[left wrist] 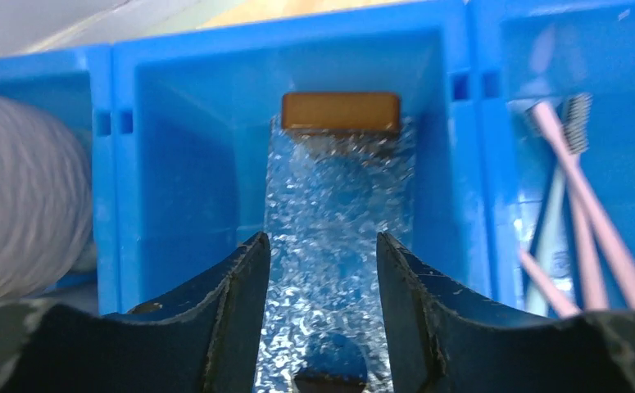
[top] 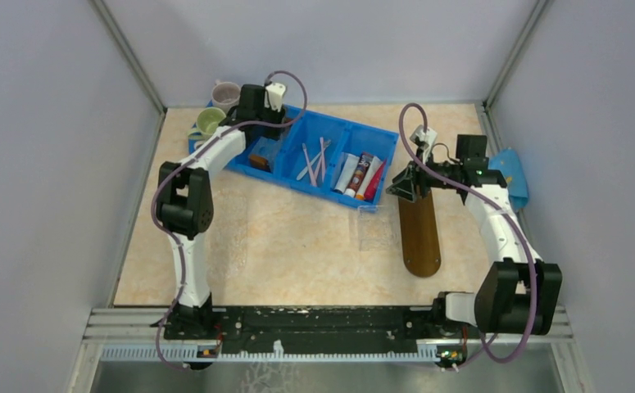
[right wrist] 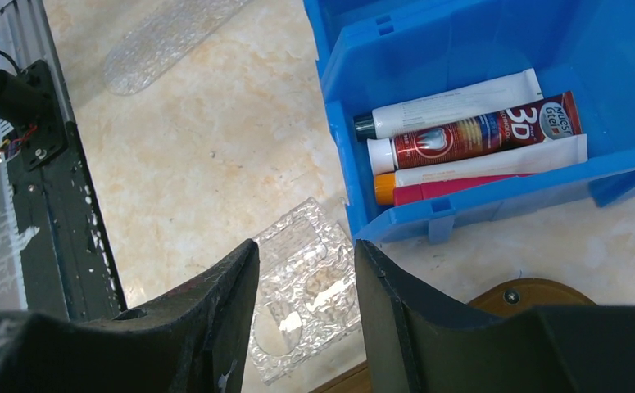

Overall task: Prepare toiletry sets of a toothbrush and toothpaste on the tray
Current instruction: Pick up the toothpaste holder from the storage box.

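Observation:
Pink and white toothbrushes [top: 314,161] [left wrist: 584,213] lie in the middle compartment of the blue bin [top: 383,139]. Toothpaste tubes [top: 361,174] [right wrist: 478,131] in white, red and pink fill the compartment at its right end. The dark brown oval tray [top: 420,233] [right wrist: 535,295] lies bare to the right of the bin. My left gripper [top: 263,131] [left wrist: 322,237] hangs open in the left compartment over a clear textured sheet [left wrist: 338,205] that reaches to a brown block [left wrist: 341,111]. My right gripper [top: 401,187] [right wrist: 306,243] is open and empty above the tray's far end.
A clear textured holder [top: 375,229] [right wrist: 310,286] lies on the table between the bin and the tray. Two cups [top: 226,94] [top: 210,121] stand at the bin's far left. A blue object [top: 510,176] sits by the right wall. A pale ribbed round thing [left wrist: 19,196] fills the leftmost compartment.

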### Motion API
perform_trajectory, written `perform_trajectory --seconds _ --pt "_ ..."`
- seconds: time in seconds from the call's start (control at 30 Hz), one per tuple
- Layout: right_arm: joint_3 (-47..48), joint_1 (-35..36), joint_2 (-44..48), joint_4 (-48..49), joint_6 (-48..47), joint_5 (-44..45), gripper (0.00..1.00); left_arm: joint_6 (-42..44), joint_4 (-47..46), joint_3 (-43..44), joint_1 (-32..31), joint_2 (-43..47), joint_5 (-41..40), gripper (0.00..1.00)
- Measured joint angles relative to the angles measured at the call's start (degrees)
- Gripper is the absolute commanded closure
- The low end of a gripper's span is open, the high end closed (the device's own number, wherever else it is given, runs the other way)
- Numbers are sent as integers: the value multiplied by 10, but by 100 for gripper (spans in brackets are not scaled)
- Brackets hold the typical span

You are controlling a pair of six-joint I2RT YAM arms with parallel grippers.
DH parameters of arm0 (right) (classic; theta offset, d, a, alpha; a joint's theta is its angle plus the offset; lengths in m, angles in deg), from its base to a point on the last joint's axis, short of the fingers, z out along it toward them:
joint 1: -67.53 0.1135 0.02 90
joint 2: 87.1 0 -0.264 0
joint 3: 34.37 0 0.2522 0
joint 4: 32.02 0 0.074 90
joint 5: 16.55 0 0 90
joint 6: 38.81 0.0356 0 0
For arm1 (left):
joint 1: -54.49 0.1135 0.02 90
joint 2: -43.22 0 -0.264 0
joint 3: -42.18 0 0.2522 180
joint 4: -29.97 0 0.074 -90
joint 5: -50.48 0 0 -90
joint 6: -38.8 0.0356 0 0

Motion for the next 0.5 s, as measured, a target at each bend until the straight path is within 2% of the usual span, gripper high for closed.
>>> perform_trajectory --seconds 0.5 --pt "0 0 -10 0 0 6 53 22 6 -6 18 -21 -9 53"
